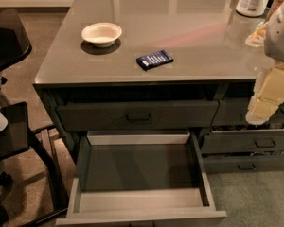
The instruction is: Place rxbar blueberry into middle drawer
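The rxbar blueberry point(154, 59) lies flat on the countertop point(194, 37), near its front edge, apart from the white bowl point(102, 33). Below it the middle drawer point(139, 200) stands pulled out (pale grey inside). The gripper point(261, 112) hangs at the right edge, well apart from the bar; it is spread open.

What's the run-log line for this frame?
stage: pre-grasp | navy-blue-wrapped rxbar blueberry: on grey tabletop | wide dark-grey middle drawer: open, empty | gripper: far right, apart from bar

Navy rxbar blueberry point(154, 59), white lettering; grey middle drawer point(142, 171); cream jaws far right.
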